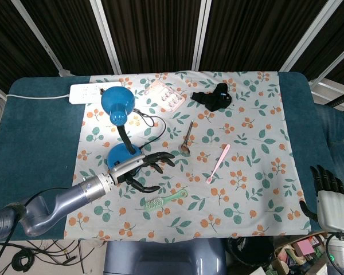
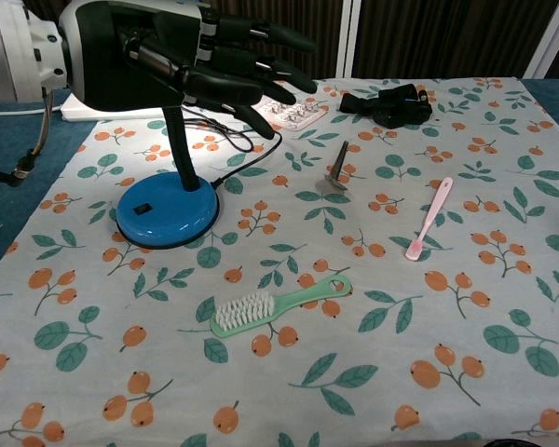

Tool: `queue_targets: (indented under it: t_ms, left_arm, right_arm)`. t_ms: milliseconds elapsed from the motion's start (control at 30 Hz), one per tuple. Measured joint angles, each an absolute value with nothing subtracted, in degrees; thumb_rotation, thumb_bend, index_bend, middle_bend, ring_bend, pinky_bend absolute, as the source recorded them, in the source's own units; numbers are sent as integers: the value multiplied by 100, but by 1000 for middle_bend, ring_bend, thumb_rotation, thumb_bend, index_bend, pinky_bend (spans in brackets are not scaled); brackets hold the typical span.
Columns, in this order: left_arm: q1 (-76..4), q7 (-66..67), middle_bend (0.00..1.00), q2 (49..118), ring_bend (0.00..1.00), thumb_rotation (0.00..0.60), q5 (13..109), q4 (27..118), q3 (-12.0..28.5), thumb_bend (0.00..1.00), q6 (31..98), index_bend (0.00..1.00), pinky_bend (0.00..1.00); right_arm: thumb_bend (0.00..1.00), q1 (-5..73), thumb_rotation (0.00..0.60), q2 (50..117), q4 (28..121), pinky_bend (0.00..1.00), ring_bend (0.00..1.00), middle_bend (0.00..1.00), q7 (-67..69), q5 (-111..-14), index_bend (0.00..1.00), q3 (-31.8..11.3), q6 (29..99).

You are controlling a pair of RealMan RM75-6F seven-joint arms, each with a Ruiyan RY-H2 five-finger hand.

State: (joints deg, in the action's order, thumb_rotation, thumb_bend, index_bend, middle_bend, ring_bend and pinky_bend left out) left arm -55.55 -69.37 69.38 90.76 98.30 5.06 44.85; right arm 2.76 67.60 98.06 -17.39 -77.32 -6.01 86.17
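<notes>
- Head view: your left hand [image 1: 142, 169] hovers with fingers spread, holding nothing, just beside the blue desk lamp [image 1: 119, 123]. The lamp has a round base, a thin black neck and a domed shade, and stands on the floral cloth [image 1: 246, 189]. Your right hand [image 1: 331, 197] hangs off the desk's edge, fingers apart.
- Chest view: the left hand [image 2: 182, 56] is above the lamp's base [image 2: 166, 210]; the green brush [image 2: 278, 311] lies nearby. No writing is readable.

Lamp head [image 1: 116, 104] out of the chest view; right hand [image 1: 331, 201] partly off-frame
</notes>
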Motion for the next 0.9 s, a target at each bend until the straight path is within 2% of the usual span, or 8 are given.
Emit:
queue_targets:
  t_ms: [900]
  left_arm:
    - [-5613,-6816,195,6864,103,600,9110,9845,394,308,4550,137,271]
  right_arm:
    - [191,282,600,6754,9812,127,64,39,-1731,-7704,0,-608,8600]
